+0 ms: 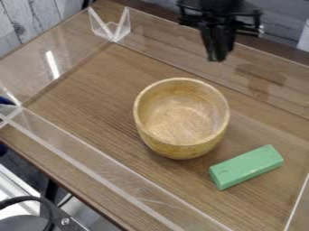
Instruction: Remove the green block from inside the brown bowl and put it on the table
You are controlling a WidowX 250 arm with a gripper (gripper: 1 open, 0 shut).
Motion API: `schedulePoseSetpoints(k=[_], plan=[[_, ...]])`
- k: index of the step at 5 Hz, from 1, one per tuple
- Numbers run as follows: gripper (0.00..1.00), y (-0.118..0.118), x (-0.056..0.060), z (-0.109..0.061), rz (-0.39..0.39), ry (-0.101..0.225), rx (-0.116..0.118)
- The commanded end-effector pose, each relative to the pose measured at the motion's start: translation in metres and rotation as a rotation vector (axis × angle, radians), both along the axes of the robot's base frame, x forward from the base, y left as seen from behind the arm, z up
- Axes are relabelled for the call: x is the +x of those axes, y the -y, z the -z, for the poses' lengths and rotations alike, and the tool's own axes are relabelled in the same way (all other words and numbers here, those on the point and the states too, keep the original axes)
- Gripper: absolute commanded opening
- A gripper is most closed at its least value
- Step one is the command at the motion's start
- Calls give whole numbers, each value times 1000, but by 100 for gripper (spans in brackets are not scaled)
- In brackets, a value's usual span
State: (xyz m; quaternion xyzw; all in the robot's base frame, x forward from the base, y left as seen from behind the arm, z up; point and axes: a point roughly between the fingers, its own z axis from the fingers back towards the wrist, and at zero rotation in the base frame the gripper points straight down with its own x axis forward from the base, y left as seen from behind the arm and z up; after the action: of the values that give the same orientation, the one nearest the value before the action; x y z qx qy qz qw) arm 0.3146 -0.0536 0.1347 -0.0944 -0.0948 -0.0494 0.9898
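One green block [247, 167] lies flat on the table [97, 95], down near the front right corner. It sits just beside the brown bowl [182, 117] but does not touch it. The block is tilted a little, with one end pointing up toward the right wall.

The bowl stands upright in the middle of the table. It is round and light tan, with thick walls. I can see right down into it, and the inside is smooth, pale and bare.

My gripper [218, 56] is up high at the back of the table, well apart from the bowl and far from the block. It is black and points down. My fingers [219, 45] are pressed together into one dark tip. They hold nothing. My gripper touches nothing; it just hangs in the air over the wood.

The table is brown wood with lines running along it. Low clear walls [72, 149] go all around its edges. One clear wall runs along the front left side, and light shines on it. At the back left corner there is a small clear plastic piece [108, 25] shaped like a letter V. A pale wooden wall [36, 18] shows behind the table on the left.
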Motion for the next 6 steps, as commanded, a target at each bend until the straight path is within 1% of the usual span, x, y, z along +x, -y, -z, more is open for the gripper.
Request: schedulePoseSetpoints(k=[1,2,4,5,6], plan=[[0,24,19,-6,25,44,8],[0,11,31,5,-23,25,33],[0,-37,44,15,-173,7,9],[0,-38,51,21,-186,2,39],[0,-32,59,28,-184,-4,65]])
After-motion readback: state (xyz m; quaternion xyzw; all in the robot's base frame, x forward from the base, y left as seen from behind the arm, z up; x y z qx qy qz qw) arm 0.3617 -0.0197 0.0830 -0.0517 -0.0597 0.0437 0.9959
